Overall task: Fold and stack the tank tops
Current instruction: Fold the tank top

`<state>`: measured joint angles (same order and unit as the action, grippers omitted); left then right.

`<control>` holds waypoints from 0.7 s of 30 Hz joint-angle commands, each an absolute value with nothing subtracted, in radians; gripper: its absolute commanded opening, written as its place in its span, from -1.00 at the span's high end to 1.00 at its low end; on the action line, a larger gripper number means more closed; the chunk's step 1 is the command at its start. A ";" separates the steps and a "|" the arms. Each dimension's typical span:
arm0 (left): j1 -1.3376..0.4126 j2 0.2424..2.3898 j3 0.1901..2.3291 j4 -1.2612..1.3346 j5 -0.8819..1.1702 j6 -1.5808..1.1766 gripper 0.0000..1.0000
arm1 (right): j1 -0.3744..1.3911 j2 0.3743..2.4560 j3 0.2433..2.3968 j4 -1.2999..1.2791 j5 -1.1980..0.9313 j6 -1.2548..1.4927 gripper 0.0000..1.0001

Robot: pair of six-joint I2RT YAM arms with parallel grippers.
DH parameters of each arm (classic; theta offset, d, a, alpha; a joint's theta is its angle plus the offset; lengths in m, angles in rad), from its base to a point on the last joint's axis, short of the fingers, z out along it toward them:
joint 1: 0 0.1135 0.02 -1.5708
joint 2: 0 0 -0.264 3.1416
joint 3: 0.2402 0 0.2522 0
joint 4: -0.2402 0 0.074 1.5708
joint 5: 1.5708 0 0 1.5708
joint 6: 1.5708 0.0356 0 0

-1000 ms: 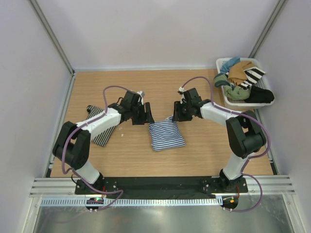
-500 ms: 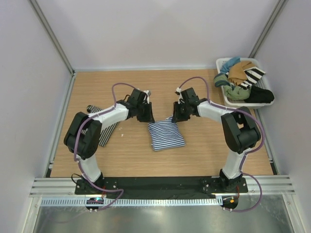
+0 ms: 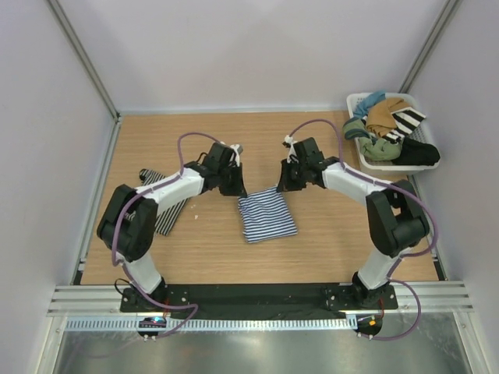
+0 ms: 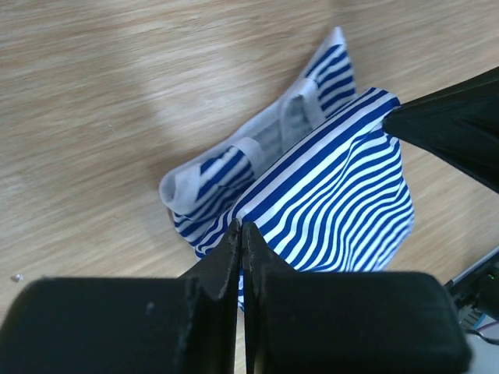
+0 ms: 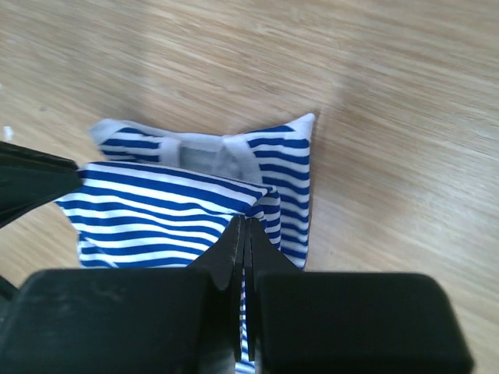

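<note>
left gripper: was seen clenched on the far left corner of the blue-and-white tank top. In the left wrist view the fingertips were pressed together, with striped cloth pinched between them.
right gripper: was seen clenched on the far right corner of the same top. In the right wrist view the fingertips were closed on the edge of the cloth.
blue-and-white tank top: was laid folded near the middle of the table, between the two arms. Its upper layer was held slightly raised and drawn taut from one gripper to the other. A lower layer with white trim was left flat on the wood beyond it.
black-and-white tank top: was laid flat toward the left side of the table, partly hidden under the left arm and well apart from the blue one.
basket: was set at the far right of the scene. It was filled with loose clothes in tan, green, teal and black, with a boldly striped cloth among them.
</note>
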<state>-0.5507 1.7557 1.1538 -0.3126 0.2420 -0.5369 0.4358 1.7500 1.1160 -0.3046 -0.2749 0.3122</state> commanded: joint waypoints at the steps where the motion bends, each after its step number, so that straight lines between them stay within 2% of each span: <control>1: -0.571 1.645 1.154 -0.302 0.249 -0.512 1.00 | 0.440 1.603 1.095 -0.288 -0.250 0.327 0.98; 8: -0.571 1.654 1.190 -0.337 0.192 -0.522 1.00 | 0.442 1.503 1.077 -0.285 -0.157 0.341 0.98; 21: -0.500 1.924 1.358 -0.370 0.080 -0.509 1.00 | 0.442 1.796 1.212 -0.198 -0.068 0.379 0.98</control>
<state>-0.5335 1.9160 1.3094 -0.3504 0.1532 -0.5369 0.4374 1.7611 1.1542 -0.2691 -0.1162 0.3542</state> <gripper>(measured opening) 0.004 0.026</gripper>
